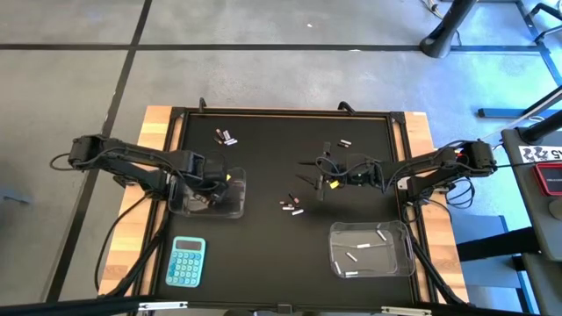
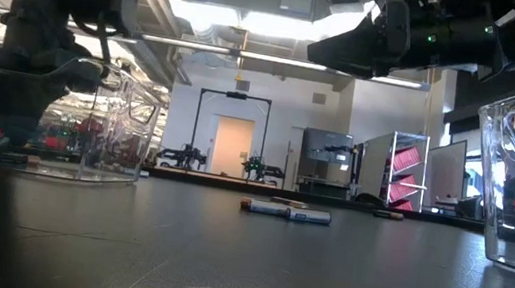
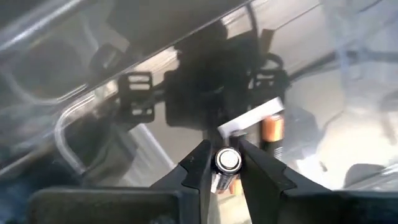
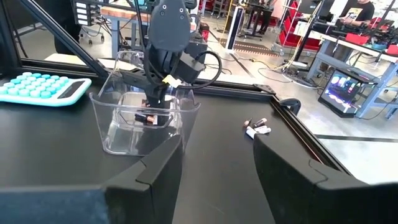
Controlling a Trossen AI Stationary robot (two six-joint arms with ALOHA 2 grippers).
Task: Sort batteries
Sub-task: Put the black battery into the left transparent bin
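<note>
Inside the clear plastic tub (image 1: 230, 207) at the mat's nine o'clock, the left gripper (image 3: 226, 167) is pinching a small dark, silvery-capped battery (image 3: 227, 161), apparently lowering it among dark ones (image 4: 147, 117) lying there. Toward three o'clock, the right gripper (image 1: 318, 174) is hovering spread above the mat, probably lining up over loose batteries (image 1: 292, 206) lying near centre.

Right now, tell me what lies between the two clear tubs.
In the high view, loose batteries lie on the mat between the left tub and the right tub.

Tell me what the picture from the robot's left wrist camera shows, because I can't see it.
The left gripper pinches a small battery between its two dark fingers, its silvery round end facing the camera. It is held over a clear plastic tub, where another battery with an orange end lies.
</note>
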